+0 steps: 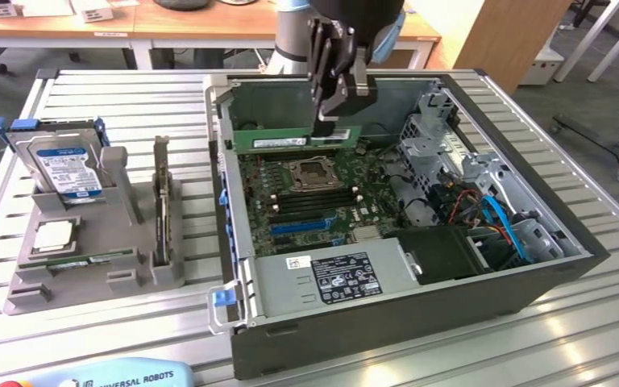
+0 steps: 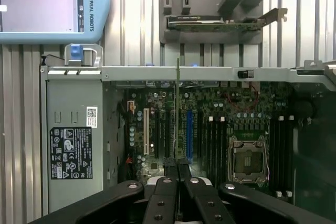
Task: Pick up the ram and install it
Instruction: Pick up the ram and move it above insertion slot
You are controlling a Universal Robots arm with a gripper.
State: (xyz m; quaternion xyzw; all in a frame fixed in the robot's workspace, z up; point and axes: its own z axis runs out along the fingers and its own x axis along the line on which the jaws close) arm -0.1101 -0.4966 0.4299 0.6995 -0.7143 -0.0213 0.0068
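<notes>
My gripper point(image 1: 331, 122) hangs over the back of the open computer case point(image 1: 567, 242) and is shut on the ram point(image 1: 294, 139), a long green stick with a white label, held level and on edge above the motherboard point(image 1: 321, 211). In the wrist view the ram point(image 2: 177, 108) shows edge-on as a thin vertical strip running out from between my fingers point(image 2: 167, 184). It lines up over the board between the white and blue slots, beside the row of black memory slots point(image 2: 215, 140). The processor socket point(image 1: 314, 173) lies just below the held stick.
A grey holder point(image 1: 30, 294) at the exterior view's left carries a hard drive point(image 1: 68, 165), a dark expansion card point(image 1: 161, 205), a square processor point(image 1: 54, 234) and a green strip point(image 1: 89, 261). The power supply point(image 1: 337, 278) fills the case front. A teach pendant point(image 1: 116, 376) lies at the table edge.
</notes>
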